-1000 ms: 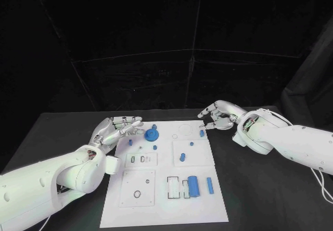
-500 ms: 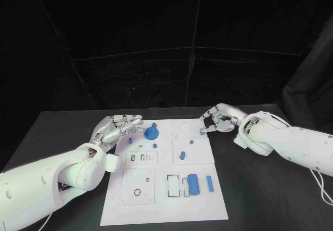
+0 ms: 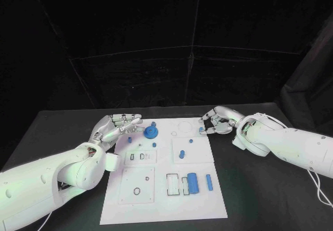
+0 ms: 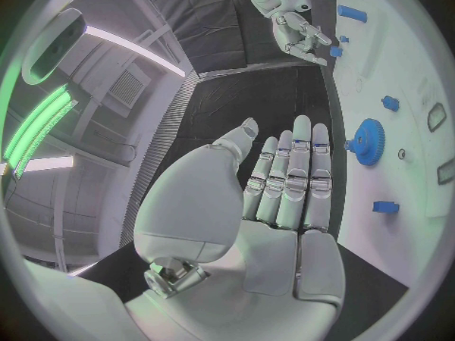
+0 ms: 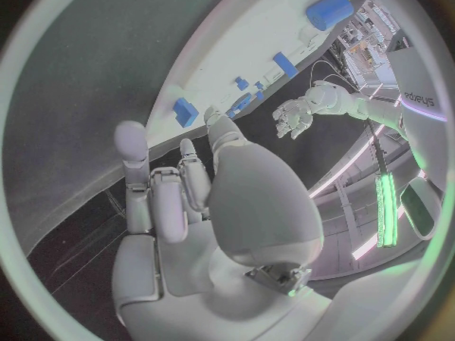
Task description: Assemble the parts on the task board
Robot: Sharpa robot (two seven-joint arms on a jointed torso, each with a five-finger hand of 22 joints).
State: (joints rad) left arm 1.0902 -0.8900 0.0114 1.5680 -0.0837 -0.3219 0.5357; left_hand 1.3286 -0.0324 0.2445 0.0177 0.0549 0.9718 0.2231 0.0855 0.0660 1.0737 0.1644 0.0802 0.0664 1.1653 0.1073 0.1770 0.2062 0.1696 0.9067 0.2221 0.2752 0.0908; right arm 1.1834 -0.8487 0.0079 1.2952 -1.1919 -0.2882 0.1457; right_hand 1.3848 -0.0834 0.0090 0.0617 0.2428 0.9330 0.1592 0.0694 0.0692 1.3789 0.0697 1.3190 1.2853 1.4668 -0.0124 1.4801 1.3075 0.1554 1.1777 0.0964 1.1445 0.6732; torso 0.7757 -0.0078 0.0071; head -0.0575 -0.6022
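On the desk (image 3: 62, 130) lies one task board (image 3: 166, 202). The left hand (image 3: 116, 126), fingers spread and empty, hovers at its far-left edge; the right hand (image 3: 216, 121) curls narrow over a small blue part (image 3: 202, 129) at its far-right edge, likely about to pick it. Some eight blue parts show.

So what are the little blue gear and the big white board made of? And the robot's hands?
The blue gear looks like matte plastic: solid even colour, no shine, maybe printed. The white board seems smooth plastic or painted sheet, flat with cut-out slots; hard to tell which. The left hand and right hand look like silvery metal with pale plastic shells, showing a dull sheen.
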